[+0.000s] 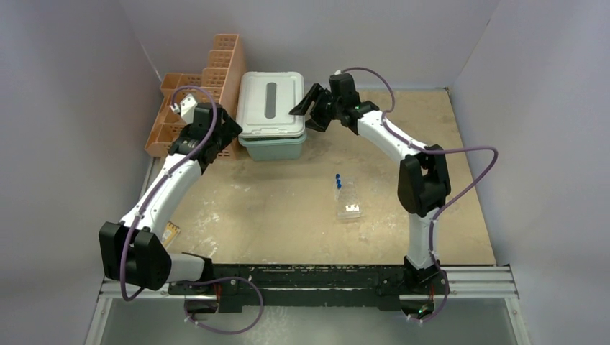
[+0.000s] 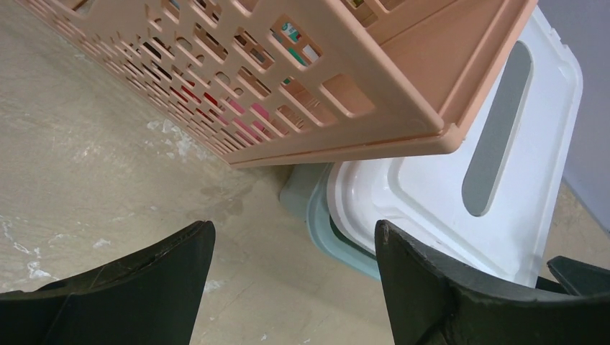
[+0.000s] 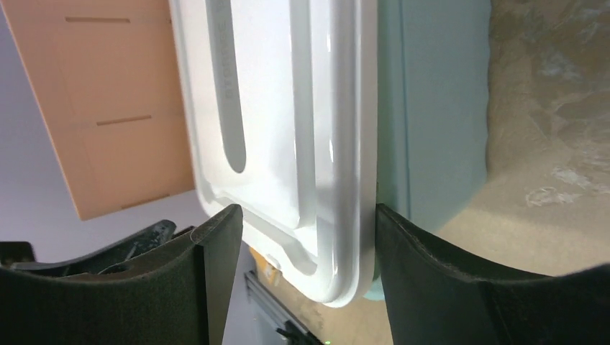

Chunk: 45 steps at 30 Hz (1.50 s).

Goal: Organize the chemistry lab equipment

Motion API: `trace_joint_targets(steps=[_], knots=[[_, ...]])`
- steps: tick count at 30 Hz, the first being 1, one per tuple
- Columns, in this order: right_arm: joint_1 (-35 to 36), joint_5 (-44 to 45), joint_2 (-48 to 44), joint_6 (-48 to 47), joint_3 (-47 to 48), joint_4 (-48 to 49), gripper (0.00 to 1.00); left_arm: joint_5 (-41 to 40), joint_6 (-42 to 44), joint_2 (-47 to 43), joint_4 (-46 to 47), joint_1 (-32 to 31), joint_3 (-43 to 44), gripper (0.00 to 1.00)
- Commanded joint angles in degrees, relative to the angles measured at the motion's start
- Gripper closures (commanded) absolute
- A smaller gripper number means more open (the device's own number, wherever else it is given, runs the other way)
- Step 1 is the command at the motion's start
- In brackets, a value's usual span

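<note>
I'm looking at a scuffed tan table (image 1: 288, 208) smeared with white, boxed in by plain grey walls (image 1: 65, 108). The clear tube rack (image 1: 349, 205), blue-capped tubes (image 1: 337, 181) at its far end, sits well behind my right gripper (image 3: 309, 215), toward the arm bases. That gripper's jaws gape at the white lid's (image 3: 288, 108) edge, gripping nothing. My left gripper (image 2: 295, 228) is spread wide and empty, with the orange basket (image 2: 403, 65) just ahead.

Left arm (image 1: 169, 183), right arm (image 1: 392, 136): white links, black joints, purple cables.

Tan table (image 1: 288, 215) bears orange basket rack (image 1: 216, 79), teal bin (image 1: 273, 149), clear tube rack (image 1: 348, 201).
</note>
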Motion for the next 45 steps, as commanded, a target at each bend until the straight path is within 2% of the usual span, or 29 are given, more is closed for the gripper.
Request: trace_joint_targets(steps=[1,6,9,14,23,28,33,39,45], knots=[[0.9,5.3,-3.2,-9.7,4.7,-9.5,0.31,-0.1,-0.7,0.6,3.1,0.4,-0.2,0.19],[1.7,13.2,-3.9,-16.0,6.4,-13.6,0.3,1.2,-0.5,0.8,4.4,0.5,-0.3,0.19],[1.6,14.6,-2.3,-19.7,8.2,-15.2,0.31,1.9,-0.4,1.2,5.6,0.5,-0.6,0.19],[1.8,13.9,0.7,-24.2,10.1,-17.1,0.33,3.7,-0.6,2.0,8.2,0.5,-1.8,0.2],[2.7,8.9,3.3,-28.4,9.6,-16.3,0.28,3.5,0.1,1.8,10.1,0.4,-4.0,0.2],[3.0,9.7,4.3,-29.5,9.9,-18.1,0.28,5.0,0.2,2.6,11.0,0.4,-4.7,0.2],[3.0,11.2,3.2,-30.8,10.2,-21.1,0.34,5.3,0.7,2.0,10.7,0.4,-5.0,0.2],[3.0,10.3,2.7,-31.8,10.4,-22.9,0.48,6.2,0.8,2.0,10.9,0.4,-5.7,0.2],[3.0,9.1,3.0,-31.8,10.1,-23.2,0.5,6.0,0.1,2.1,10.3,0.4,-6.9,0.2]])
